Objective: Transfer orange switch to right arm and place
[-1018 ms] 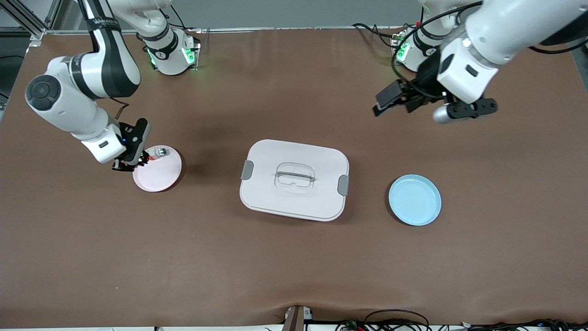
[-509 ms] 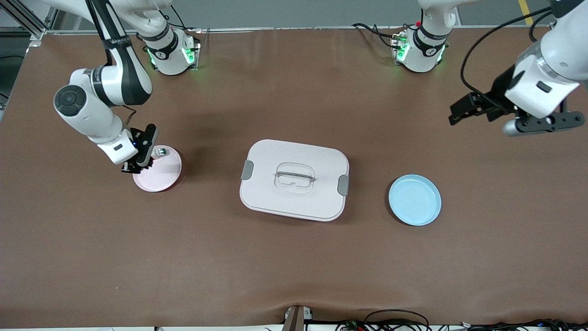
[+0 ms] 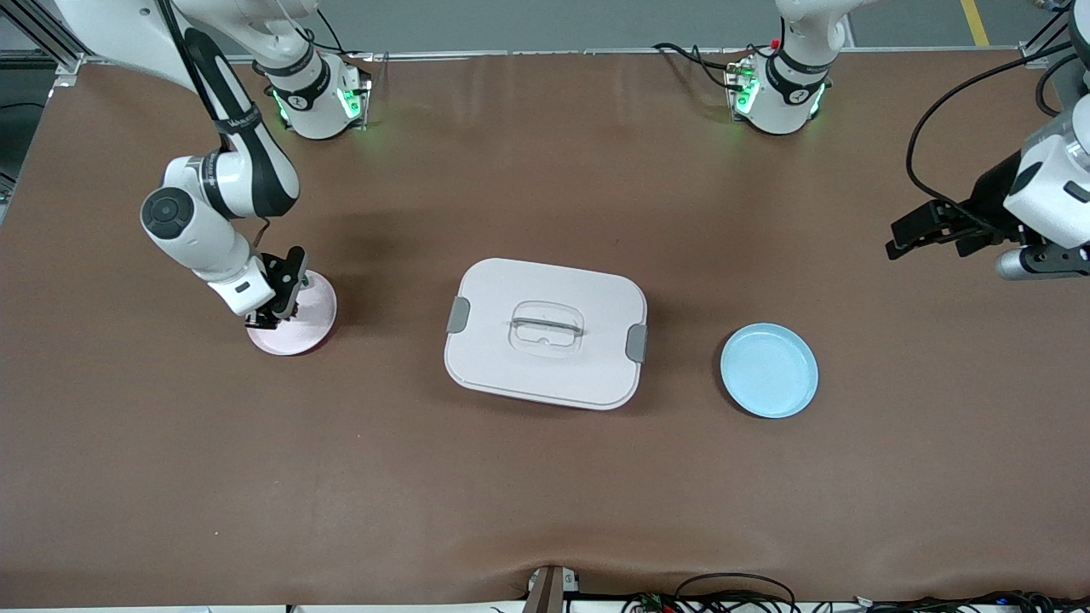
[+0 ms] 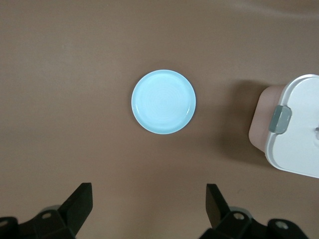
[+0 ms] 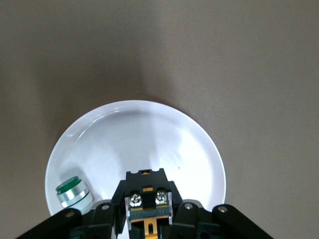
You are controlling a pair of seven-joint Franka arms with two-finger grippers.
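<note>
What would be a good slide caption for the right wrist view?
Right gripper shut on the orange switch, over the pale plate that already holds a green-capped part.

No readable text, labels, brands, numbers or signs anywhere.

A brown table [image 3: 545, 494] fills nearly the whole front view, its covering matte and faintly rippled near the edge closest to the camera. Soft shadows fall across the middle of it, and the light is even overhead. Along the top edge runs a silvery rail [image 3: 545, 53], with a grey floor beyond it. An aluminium frame [image 3: 51, 34] stands at the right arm's corner. A yellow stripe [image 3: 973, 21] marks the floor by the left arm's corner. Cables [image 3: 732, 592] bunch at the near edge.
</note>
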